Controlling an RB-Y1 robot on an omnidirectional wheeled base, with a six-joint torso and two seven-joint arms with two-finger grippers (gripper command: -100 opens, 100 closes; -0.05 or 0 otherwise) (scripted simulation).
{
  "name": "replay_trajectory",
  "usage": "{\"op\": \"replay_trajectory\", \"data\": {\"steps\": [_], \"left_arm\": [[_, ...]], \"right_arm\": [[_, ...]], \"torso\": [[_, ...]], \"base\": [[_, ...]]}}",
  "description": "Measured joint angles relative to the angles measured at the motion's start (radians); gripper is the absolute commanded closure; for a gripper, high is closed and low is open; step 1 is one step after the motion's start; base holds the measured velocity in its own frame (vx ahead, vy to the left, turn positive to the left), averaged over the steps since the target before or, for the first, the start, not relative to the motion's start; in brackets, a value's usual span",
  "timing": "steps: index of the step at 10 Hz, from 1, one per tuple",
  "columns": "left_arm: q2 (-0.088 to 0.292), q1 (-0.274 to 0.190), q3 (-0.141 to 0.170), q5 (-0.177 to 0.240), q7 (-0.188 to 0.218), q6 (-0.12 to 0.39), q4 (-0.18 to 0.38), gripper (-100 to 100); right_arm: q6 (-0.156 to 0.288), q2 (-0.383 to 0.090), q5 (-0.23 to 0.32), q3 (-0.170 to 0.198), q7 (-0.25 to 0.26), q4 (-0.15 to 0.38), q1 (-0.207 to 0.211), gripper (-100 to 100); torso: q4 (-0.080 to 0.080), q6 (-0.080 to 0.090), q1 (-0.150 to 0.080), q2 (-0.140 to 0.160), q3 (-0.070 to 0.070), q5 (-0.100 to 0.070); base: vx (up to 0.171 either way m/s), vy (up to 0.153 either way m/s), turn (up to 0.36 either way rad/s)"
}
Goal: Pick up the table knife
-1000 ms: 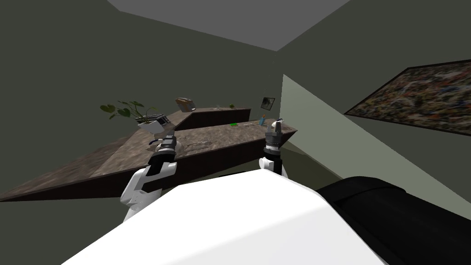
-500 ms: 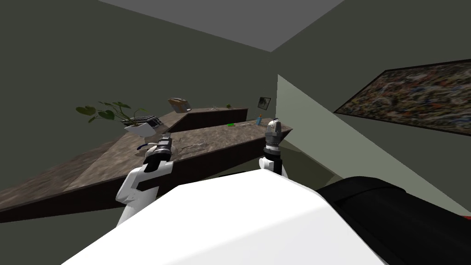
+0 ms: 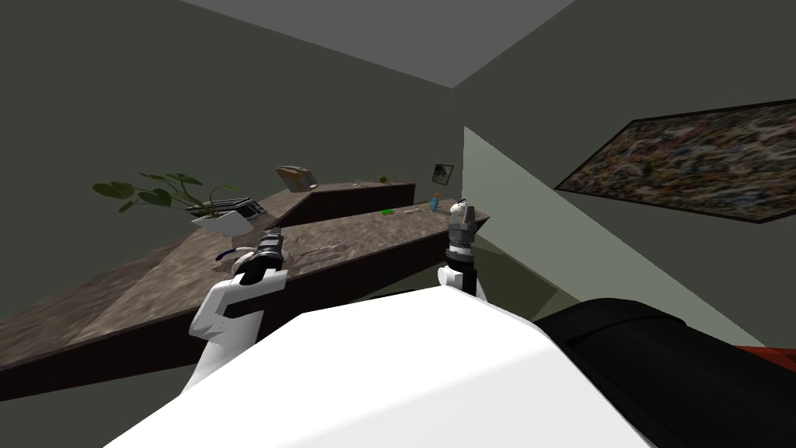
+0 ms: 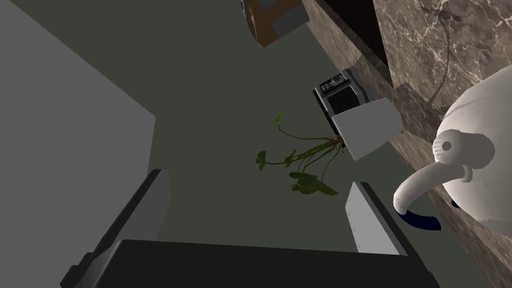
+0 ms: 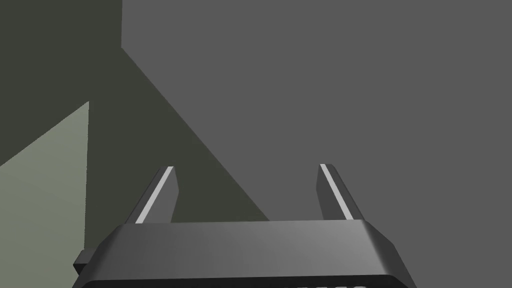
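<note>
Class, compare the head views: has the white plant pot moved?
No. The white plant pot still sits beside the grey appliance on the counter; the picture's leftward shift is my camera's.

On the counter (image 3: 365, 229), potted plant (image 3: 216, 222) beside a small appliance (image 3: 235, 207), spouted vessel (image 4: 487, 115) nearer, bottle (image 3: 435, 204) toward the right end

The camera on my head has turned a little, so the whole head view slid to the left. The green leafy plant in its white pot (image 3: 159, 191), the long brown marbled tabletop (image 3: 365, 230) and the dark-framed speckled painting (image 3: 692, 169) now lie further left; this is my own move, not theirs. A thin red strip (image 3: 768, 355) has come into view at the right edge. The left gripper (image 3: 272, 237) and its white forearm (image 3: 225, 311) have moved down and leftwards.
</note>
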Motion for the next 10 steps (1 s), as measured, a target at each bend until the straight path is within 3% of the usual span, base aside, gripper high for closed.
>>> {"op": "replay_trajectory", "data": {"steps": [4, 5, 7, 8, 10], "left_arm": [[0.027, -0.030, 0.027, -0.012, -0.015, 0.116, 0.034, -100], [0.043, -0.055, 0.040, -0.018, -0.020, 0.143, 0.075, -100], [0.043, -0.064, 0.048, -0.029, -0.025, 0.194, 0.093, -100], [0.061, -0.079, 0.059, -0.025, -0.029, 0.218, 0.121, -100], [0.062, -0.085, 0.065, -0.032, -0.035, 0.270, 0.127, -100]], "right_arm": [[0.000, 0.000, 0.000, 0.000, 0.000, 0.000, 0.000, 0], [0.000, 0.000, 0.000, 0.000, 0.000, 0.000, 0.000, 0], [0.000, 0.000, 0.000, 0.000, 0.000, 0.000, 0.000, 0], [0.000, 0.000, 0.000, 0.000, 0.000, 0.000, 0.000, 0], [0.000, 0.000, 0.000, 0.000, 0.000, 0.000, 0.000, 0]], "torso": [[0.000, -0.001, 0.000, 0.000, 0.000, 0.000], [0.000, 0.000, 0.000, -0.001, 0.000, 0.000], [0.000, -0.001, 0.000, 0.001, 0.000, 0.000], [0.000, 0.000, 0.000, 0.000, 0.000, 0.000], [0.000, -0.001, 0.001, 0.001, 0.001, 0.000]], "base": [[0.022, -0.021, -0.087], [0.034, -0.025, -0.070], [0.018, -0.020, -0.050], [0.023, -0.019, -0.069], [0.022, -0.015, -0.052]]}}
